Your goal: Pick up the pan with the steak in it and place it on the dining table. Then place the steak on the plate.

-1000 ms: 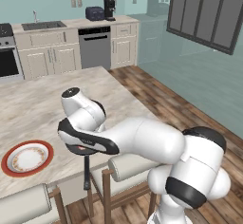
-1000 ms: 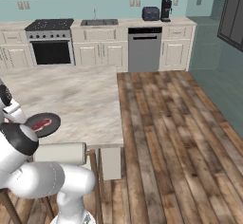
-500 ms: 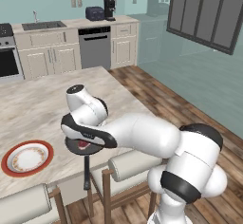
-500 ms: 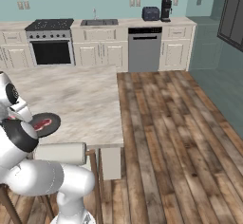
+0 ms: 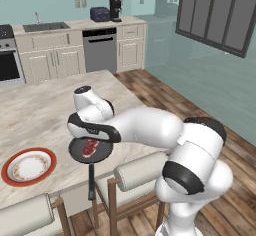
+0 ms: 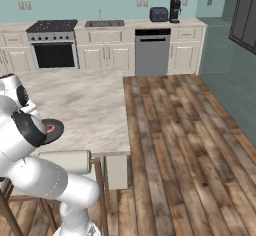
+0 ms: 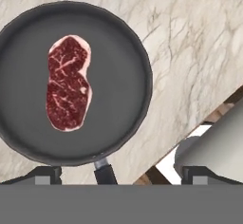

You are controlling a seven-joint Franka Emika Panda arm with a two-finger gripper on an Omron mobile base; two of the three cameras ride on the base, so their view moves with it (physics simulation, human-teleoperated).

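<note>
The black pan [image 5: 90,150] rests on the dining table [image 5: 40,115] near its front edge, with its long handle [image 5: 91,181] sticking out past the edge. The red steak [image 5: 90,147] lies inside it. My gripper [image 5: 95,136] hovers just above the pan, open and holding nothing. From the hand view I look straight down on the pan [image 7: 114,76] and the steak [image 7: 68,83]; my gripper [image 7: 122,175] straddles the root of the handle [image 7: 105,173] without touching it. The red-rimmed plate [image 5: 28,166] sits to the pan's left. The pan [image 6: 52,130] also appears beside my arm.
Two cushioned chairs [image 5: 137,170] [image 5: 25,219] are tucked under the table's near edge, right below the pan handle. Across the room runs the kitchen counter [image 5: 75,27] with a stove, sink and dishwasher. Wooden floor [image 6: 190,145] lies right of the table.
My hand has lifted a little off the pan and drawn back, so the steak now shows under it. Pan, steak and plate have stayed put. The jaws stayed open.
</note>
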